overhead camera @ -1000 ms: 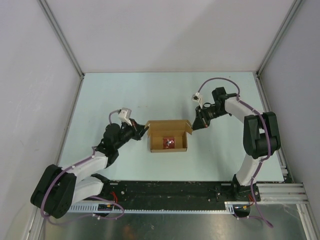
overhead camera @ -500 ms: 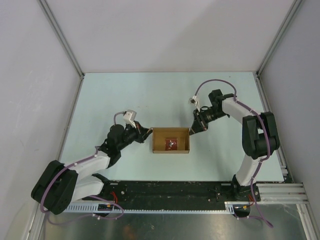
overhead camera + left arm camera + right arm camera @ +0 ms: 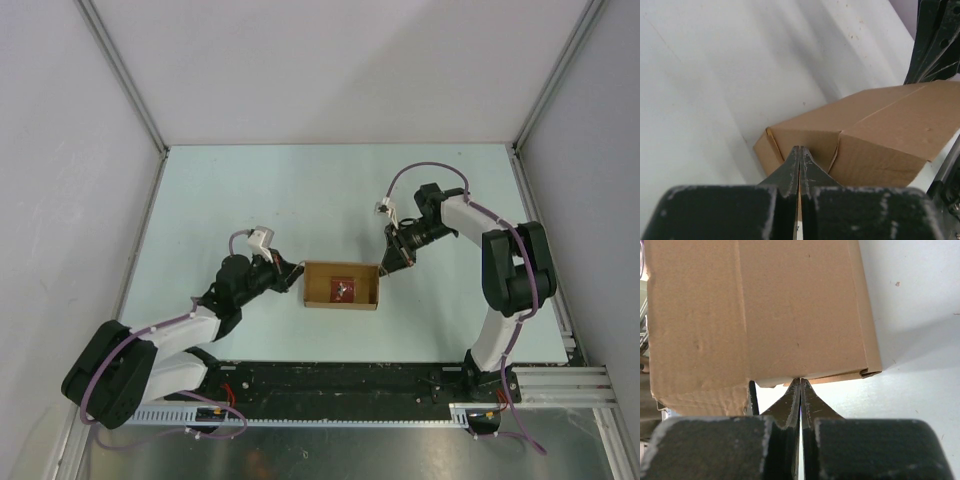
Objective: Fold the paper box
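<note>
One paper box (image 3: 316,297), one packet (image 3: 342,290), two pincers (image 3: 297,272) (image 3: 385,265)

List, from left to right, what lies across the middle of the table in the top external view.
left hand → paper box → right hand

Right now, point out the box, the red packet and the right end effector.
box (image 3: 318,292), top view, bare floor left of the packet.
red packet (image 3: 343,289), top view, its middle.
right end effector (image 3: 800,382), right wrist view, between the shut fingertips at the box's edge.
</note>
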